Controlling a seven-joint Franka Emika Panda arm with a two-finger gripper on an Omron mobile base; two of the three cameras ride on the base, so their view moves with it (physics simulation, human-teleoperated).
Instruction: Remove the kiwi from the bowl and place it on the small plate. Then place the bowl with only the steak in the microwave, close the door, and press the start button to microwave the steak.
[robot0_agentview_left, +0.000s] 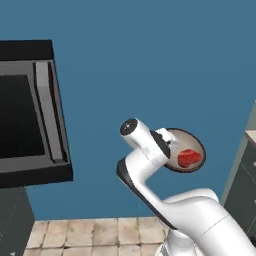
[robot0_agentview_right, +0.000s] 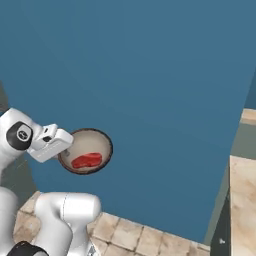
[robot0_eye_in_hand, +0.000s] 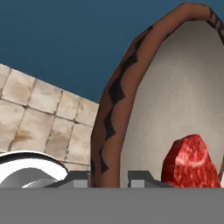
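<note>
Bowl (robot0_agentview_left: 186, 151) carried in the air, clear of any counter, pinched at its rim by the gripper (robot0_eye_in_hand: 109, 177): in the hand view one finger sits outside the dark brown wall and the other inside on the tan-grey lining, both closed onto the rim. Steak (robot0_agentview_left: 189, 158) lies inside the bowl, low against the wall on the side away from the gripper; no kiwi is in the bowl, so the fruit step looks done. In both base views the bowl shows nearly its full inside face to the cameras, which suggests it is tilted rather than level, though the exact angle is hard to judge. Door (robot0_agentview_left: 30, 120) hangs open well to the left of the bowl and higher than it; the oven cavity itself is out of frame. Risks, as I judge them: a one-sided rim pinch leaves the bowl free to pivot between the fingers, and any further tilt or a quick swing could slide the steak over the lip onto the tiled floor (robot0_agentview_left: 95, 232) below. On the way toward the microwave, the bowl or forearm could also clip the open door's edge.
</note>
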